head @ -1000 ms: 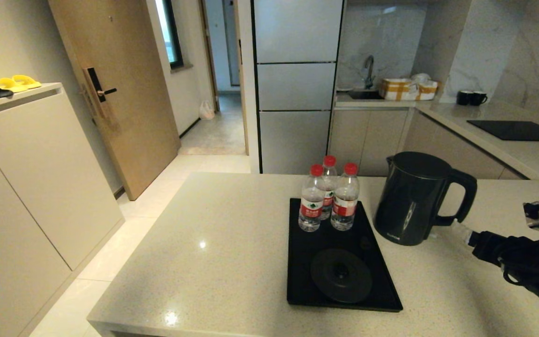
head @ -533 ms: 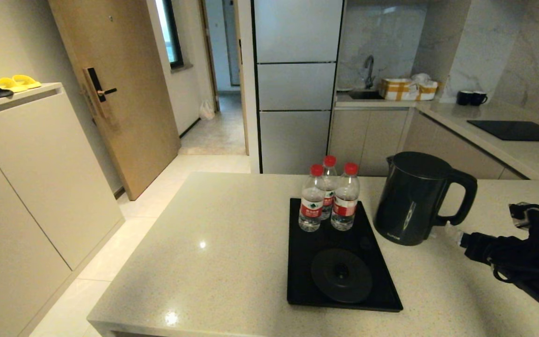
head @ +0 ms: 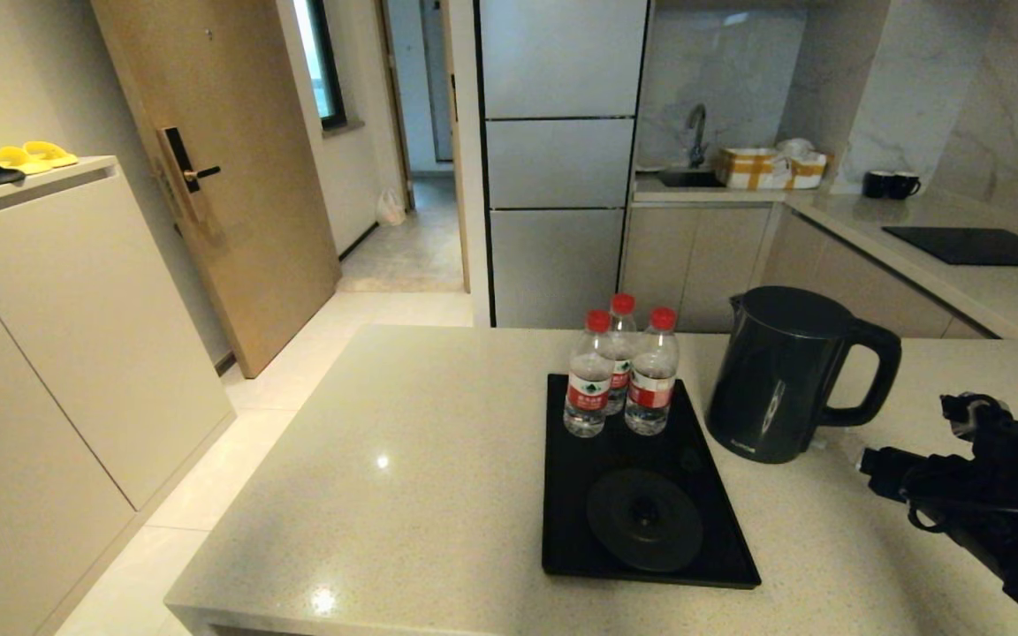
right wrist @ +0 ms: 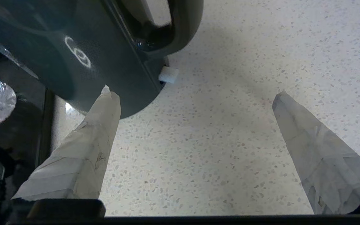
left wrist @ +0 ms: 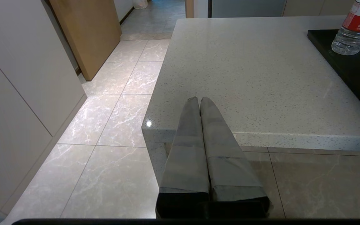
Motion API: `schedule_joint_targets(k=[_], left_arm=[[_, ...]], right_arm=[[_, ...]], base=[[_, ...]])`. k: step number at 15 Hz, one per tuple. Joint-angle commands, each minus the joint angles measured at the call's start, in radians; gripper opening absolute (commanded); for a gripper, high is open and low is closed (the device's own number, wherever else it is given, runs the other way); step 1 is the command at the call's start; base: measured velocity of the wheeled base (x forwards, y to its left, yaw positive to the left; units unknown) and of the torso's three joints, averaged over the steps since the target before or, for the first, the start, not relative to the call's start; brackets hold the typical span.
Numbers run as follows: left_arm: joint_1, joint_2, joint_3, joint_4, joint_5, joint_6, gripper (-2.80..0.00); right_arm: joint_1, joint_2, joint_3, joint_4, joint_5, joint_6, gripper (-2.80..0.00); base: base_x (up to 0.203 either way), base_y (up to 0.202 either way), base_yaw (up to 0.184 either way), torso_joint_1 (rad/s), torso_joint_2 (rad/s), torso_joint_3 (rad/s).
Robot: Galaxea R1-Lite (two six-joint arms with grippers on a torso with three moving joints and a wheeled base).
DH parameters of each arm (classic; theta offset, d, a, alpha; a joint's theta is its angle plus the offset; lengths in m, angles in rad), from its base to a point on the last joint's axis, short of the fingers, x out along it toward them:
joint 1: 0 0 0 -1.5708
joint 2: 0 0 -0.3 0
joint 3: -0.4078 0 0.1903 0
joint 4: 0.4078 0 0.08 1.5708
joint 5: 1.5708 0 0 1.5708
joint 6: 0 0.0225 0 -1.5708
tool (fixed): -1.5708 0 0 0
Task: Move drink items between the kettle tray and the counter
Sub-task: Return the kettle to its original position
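Observation:
The tall matte black kettle [head: 778,375] stands upright on the beige speckled counter [head: 403,442], just right of the glossy black kettle tray [head: 580,530]; its round base disc [head: 644,519] is bare. My right gripper [head: 845,446] hovers low over the counter, right of the kettle's base under the loop handle [head: 876,371]. In the right wrist view the gripper [right wrist: 192,92] is open, nothing between its fingers, one fingertip [right wrist: 106,93] right beside the kettle [right wrist: 73,47]. My left gripper [left wrist: 198,100] is shut and empty, parked off the counter's front left corner [left wrist: 150,125].
Three red-capped water bottles [head: 619,367] stand at the tray's far end. Behind to the right are a black hob panel [head: 977,246], two dark mugs [head: 889,184] and a sink [head: 695,172]. A cream cabinet [head: 58,309] bearing slippers stands at left.
My right arm has slid a little to the left, toward the kettle's base, and sunk slightly. The kettle, tray and bottles have not moved.

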State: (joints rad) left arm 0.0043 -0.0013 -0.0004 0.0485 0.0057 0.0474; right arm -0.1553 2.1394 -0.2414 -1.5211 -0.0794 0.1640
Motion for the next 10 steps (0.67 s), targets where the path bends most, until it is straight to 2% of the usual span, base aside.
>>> schedule_joint_targets(k=[1,4,7,10], left_arm=[[0.000,0.001,0.000,0.001,0.000,0.000,-2.80],[0.000,0.001,-0.001,-0.001,0.000,0.000,-2.80],[0.000,0.001,-0.001,0.000,0.000,0.000,-2.80],[0.000,0.001,-0.001,-0.001,0.000,0.000,-2.80]], right_arm=[[0.000,0.008,-0.014,-0.009,-0.002,0.000,0.00],[0.000,0.002,-0.020,-0.009,-0.018,-0.002,0.00],[-0.001,-0.007,-0.096,-0.009,-0.019,-0.019,0.00],[-0.001,0.001,-0.159,-0.009,-0.019,-0.127,0.00]], base=[[0.000,0.000,0.000,0.000,0.00,0.000],[0.000,0.000,0.000,0.000,0.00,0.000],[0.000,0.000,0.000,0.000,0.00,0.000],[0.000,0.000,0.000,0.000,0.00,0.000]])
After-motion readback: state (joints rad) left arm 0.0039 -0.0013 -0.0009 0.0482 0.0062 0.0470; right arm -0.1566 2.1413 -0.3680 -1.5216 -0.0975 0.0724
